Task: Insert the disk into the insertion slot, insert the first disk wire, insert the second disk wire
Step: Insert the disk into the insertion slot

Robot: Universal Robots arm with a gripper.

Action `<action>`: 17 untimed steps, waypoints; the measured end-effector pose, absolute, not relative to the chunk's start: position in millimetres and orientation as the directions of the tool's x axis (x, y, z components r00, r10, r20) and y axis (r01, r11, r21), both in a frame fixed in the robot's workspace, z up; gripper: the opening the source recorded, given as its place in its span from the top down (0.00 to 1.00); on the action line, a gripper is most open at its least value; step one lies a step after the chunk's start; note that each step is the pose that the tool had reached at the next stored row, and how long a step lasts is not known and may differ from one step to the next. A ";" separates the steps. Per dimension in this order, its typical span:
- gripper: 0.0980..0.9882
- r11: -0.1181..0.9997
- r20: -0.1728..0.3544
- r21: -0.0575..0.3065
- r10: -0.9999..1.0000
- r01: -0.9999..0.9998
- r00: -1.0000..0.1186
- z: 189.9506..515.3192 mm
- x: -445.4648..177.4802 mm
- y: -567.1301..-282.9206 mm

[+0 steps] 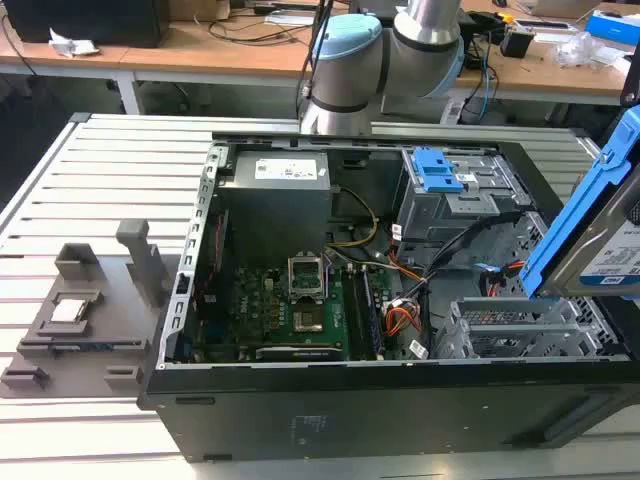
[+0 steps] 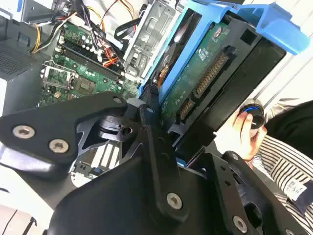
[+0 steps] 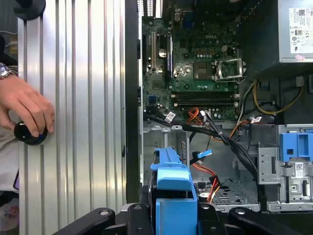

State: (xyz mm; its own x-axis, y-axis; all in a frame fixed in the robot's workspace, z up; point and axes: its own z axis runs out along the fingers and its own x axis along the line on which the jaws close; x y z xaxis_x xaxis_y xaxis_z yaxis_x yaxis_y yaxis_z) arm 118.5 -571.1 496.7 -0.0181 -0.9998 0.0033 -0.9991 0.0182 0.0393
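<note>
Exterior view, from its left: a ribbed metal table (image 1: 100, 190) carries an open black computer case (image 1: 350, 410). Inside it, the low silver perforated-metal insertion slot (image 1: 505, 328) stands under the flat silver disk in its bright blue plastic carrier (image 1: 600, 235), which hangs tilted, not yet inside. In the first wrist view the gripper (image 3: 174, 215) is clamped on this carrier, the slot beneath it.

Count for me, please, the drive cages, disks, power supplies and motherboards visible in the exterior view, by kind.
2 drive cages: low silver cage, taller grey cage
1 disk
1 power supply
1 motherboard
Total: 5
</note>
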 end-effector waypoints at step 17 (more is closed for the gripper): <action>0.70 0.018 0.003 0.039 -1.000 -0.999 -0.018 473.0 117.1 -571.1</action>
